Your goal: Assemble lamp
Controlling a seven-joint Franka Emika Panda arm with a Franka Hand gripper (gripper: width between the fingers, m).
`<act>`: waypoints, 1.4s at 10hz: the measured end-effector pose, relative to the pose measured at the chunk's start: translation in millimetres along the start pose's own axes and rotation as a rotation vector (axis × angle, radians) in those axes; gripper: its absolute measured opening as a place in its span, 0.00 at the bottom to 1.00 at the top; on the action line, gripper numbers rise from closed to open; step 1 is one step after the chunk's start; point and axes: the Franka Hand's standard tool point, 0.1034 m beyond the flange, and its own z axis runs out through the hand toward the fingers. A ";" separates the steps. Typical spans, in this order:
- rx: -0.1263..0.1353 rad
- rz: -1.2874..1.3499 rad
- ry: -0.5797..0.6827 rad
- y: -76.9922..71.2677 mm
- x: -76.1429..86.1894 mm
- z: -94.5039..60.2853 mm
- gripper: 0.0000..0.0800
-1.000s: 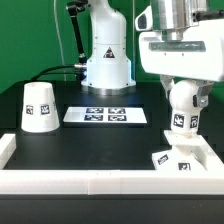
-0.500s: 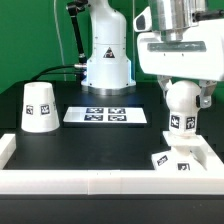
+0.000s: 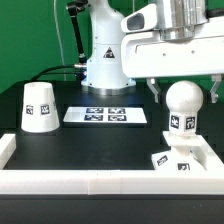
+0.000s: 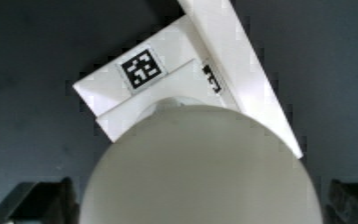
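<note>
The round white bulb stands upright on its stem on the small square base at the exterior view's right, near the front corner. My gripper is open just above and around the bulb's top, with a finger on each side and not touching it. In the wrist view the bulb fills the lower part, with the tagged base beyond it; the gripper shows dark fingertips well clear on both sides. The cone shade stands alone at the exterior view's left.
The marker board lies flat at mid-table. A raised white wall runs along the front and up both sides, close to the base. The arm's white pedestal and cables stand behind.
The gripper was shut on the bulb; now its fingers have spread apart, leaving the bulb standing on the base.
</note>
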 end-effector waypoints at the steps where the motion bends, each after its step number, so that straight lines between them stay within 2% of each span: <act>1: 0.000 -0.062 0.000 0.0 0.0 0.0 0.87; 2: -0.013 -0.169 0.005 -0.1 -0.3 0.3 0.87; 4: -0.082 -0.459 0.029 -2.6 -1.9 0.9 0.87; 5: -0.093 -0.571 0.030 -2.4 -1.2 0.4 0.87; 13: -0.104 -1.209 0.008 -3.6 2.0 -0.9 0.87; 14: -0.115 -1.321 0.002 -3.5 2.3 -1.1 0.87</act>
